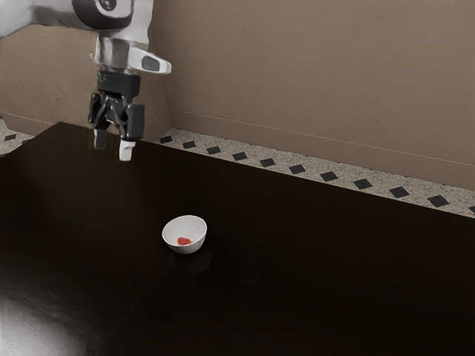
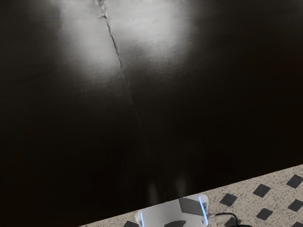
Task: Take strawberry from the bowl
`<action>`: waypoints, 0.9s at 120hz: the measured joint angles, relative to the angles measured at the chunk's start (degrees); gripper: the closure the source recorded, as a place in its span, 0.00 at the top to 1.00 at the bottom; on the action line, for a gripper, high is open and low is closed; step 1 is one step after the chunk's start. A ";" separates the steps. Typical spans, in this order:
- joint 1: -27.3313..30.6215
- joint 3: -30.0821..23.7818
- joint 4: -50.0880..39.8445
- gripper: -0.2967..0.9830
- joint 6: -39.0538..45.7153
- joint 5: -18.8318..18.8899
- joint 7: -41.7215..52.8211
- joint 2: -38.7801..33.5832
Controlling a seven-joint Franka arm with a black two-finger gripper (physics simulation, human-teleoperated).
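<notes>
Dark glossy desk (image 1: 319, 274), strawberry (image 1: 184, 241) inside the white bowl (image 1: 185, 250).
Left to right in the exterior view, we log: claw (image 1: 113, 145) raised, empty, its fingers apart; then bowl upright on the desk; behind, pale speckled floor (image 1: 283, 165) with dark diamonds, running along a plain brownish wall (image 1: 319, 81).

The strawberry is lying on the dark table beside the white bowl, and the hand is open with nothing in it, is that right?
Not quite. The strawberry isn't beside the white bowl; the exterior view shows it inside. The hand is indeed open with nothing in it.
</notes>
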 joint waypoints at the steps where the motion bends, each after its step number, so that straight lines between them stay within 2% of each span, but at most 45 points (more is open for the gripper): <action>1: 0.00 -0.02 -0.18 0.77 1.20 0.01 0.40 0.02; 19: 1.25 -0.07 -1.08 0.77 16.14 -0.92 6.63 0.18; 42: 6.13 -0.64 -0.92 0.77 24.52 -5.43 13.75 0.87; 49: 5.69 -2.40 -2.56 0.77 26.18 -2.25 17.54 0.77; 57: 5.15 -4.92 -11.73 0.77 31.19 2.55 22.76 -0.85; 69: 5.40 -5.93 -20.15 0.77 38.98 6.55 30.22 -0.93; 90: 4.18 -5.35 -27.13 0.75 49.35 9.24 41.13 4.60; 108: 4.09 -5.30 -27.68 0.73 55.86 9.90 48.38 8.81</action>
